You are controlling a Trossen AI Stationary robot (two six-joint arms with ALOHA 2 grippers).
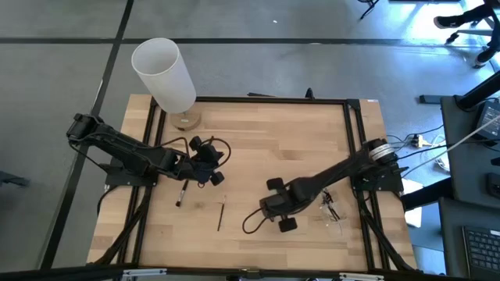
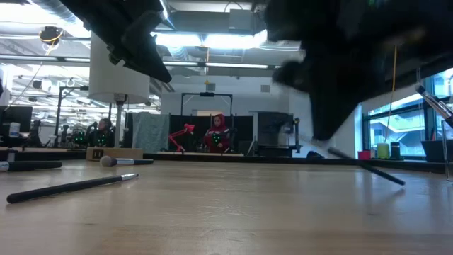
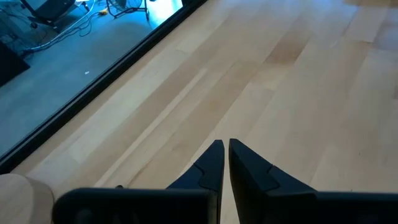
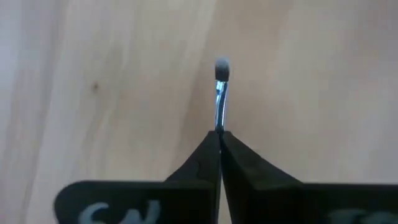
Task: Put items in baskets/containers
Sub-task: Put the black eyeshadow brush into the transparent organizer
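Observation:
My right gripper (image 4: 219,134) is shut on a thin brush with a silver ferrule and a small pale grey head (image 4: 222,67). In the high view it hovers near the table's middle (image 1: 271,209), left of the clear container (image 1: 332,211), which holds a few brushes. My left gripper (image 3: 226,147) is shut on nothing and hangs over bare wood at the left-middle (image 1: 208,165). Two brushes lie flat on the table near it, one with a pale tip (image 1: 181,193) and a thin dark one (image 1: 221,215). The low view shows them lying on the left (image 2: 71,185). My right gripper pinches the brush between its two fingertips, just behind the silver ferrule (image 4: 218,115). The brush lies across the fingers and its head sticks out past them. In the low view a dark handle (image 2: 368,168) slants out below the gripper, clear of the table.
A tall white cylinder on a round wooden base (image 1: 166,74) stands at the far left corner. A black frame (image 1: 273,100) borders the table. A cable (image 1: 251,222) loops beside the right gripper. Bare wood lies between the two arms and along the near edge.

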